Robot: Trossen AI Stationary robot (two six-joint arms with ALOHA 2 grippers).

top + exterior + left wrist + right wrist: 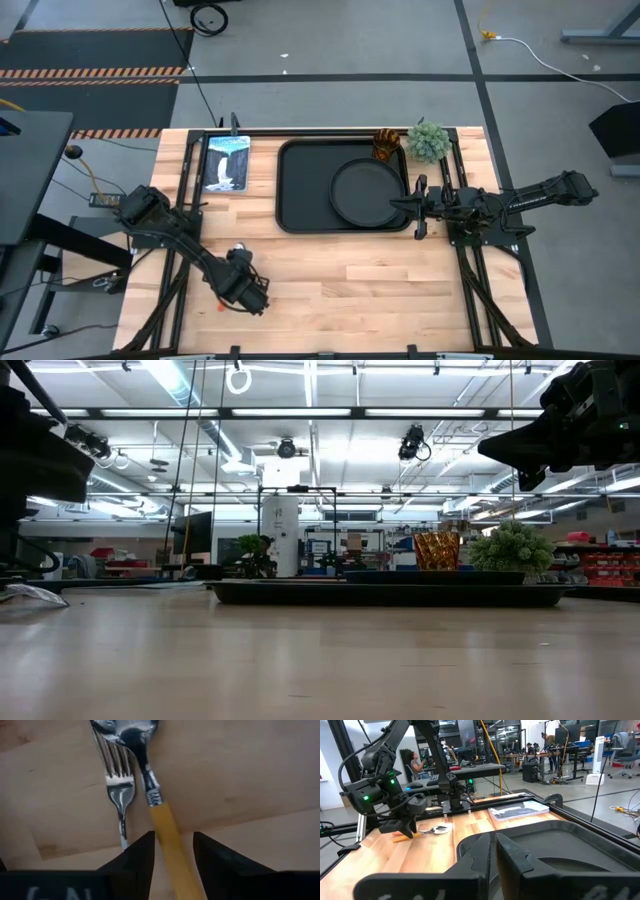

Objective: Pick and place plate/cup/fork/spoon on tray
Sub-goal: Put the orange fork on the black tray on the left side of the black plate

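Note:
The spoon (167, 835) lies on the wooden table with its orange handle between the fingers of my open left gripper (172, 855), near the table's front left (245, 288). The fork (120, 780) lies beside the spoon, its handle hidden behind one finger. The round black plate (368, 192) lies flat in the right half of the black tray (300, 185). The amber cup (387, 143) stands upright at the tray's far right corner. My right gripper (400, 206) is shut and empty above the tray's right rim, next to the plate.
A fuzzy green plant (428, 140) stands just right of the cup. A flat picture card (226, 162) lies left of the tray. Black frame rails (470, 270) run along both sides of the table. Bare wood lies between the tray and the near edge.

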